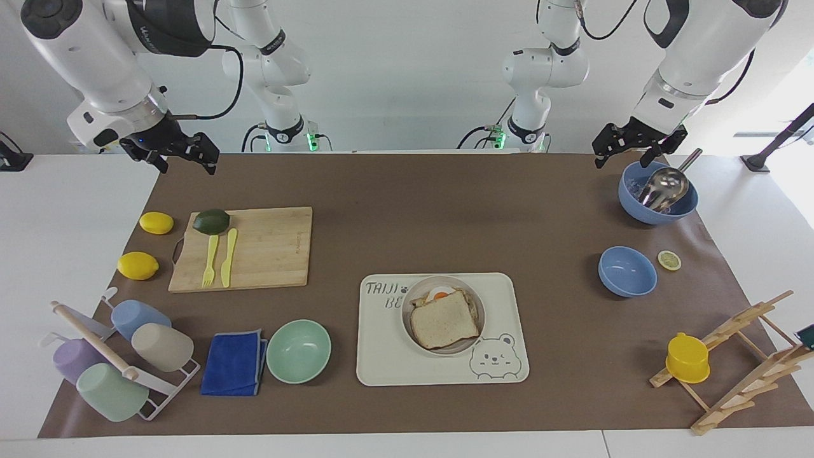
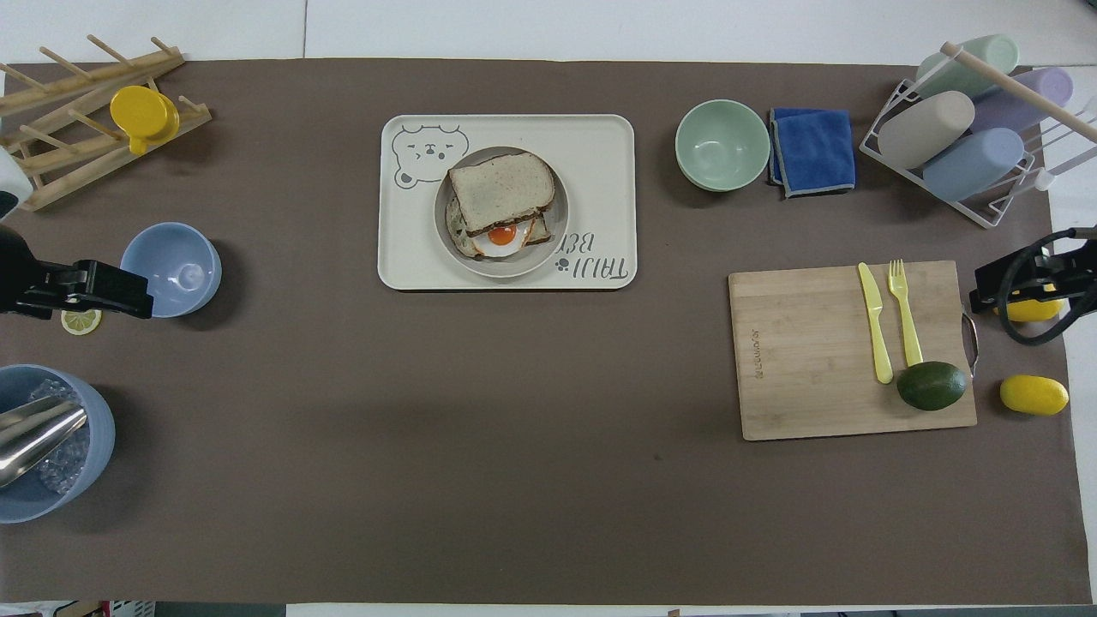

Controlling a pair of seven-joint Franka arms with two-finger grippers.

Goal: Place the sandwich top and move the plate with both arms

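Note:
The sandwich top (image 1: 444, 324) (image 2: 501, 182), a plain brown bread slice, lies on the egg toast (image 1: 440, 295) (image 2: 503, 236) and leaves the yolk uncovered. Both sit on the round beige plate (image 1: 407, 321) (image 2: 444, 224), which stands on the cream bear tray (image 1: 381, 356) (image 2: 600, 146). My left gripper (image 1: 626, 159) (image 2: 120, 298) is open and empty, up in the air over the mat's edge by the ice bowl. My right gripper (image 1: 186, 166) (image 2: 986, 296) is open and empty, raised at the right arm's end, over the mat by the cutting board. Both are well away from the plate.
A cutting board (image 1: 267, 248) holds an avocado (image 1: 211, 221), fork and knife, with two lemons (image 1: 137, 265) beside it. A mint bowl (image 1: 298, 350), blue cloth (image 1: 234, 362) and cup rack (image 1: 121, 362) lie farther out. A blue bowl (image 1: 627, 271), lemon slice (image 1: 669, 259), scoop bowl (image 1: 658, 191) and wooden rack (image 1: 731, 356) are at the left arm's end.

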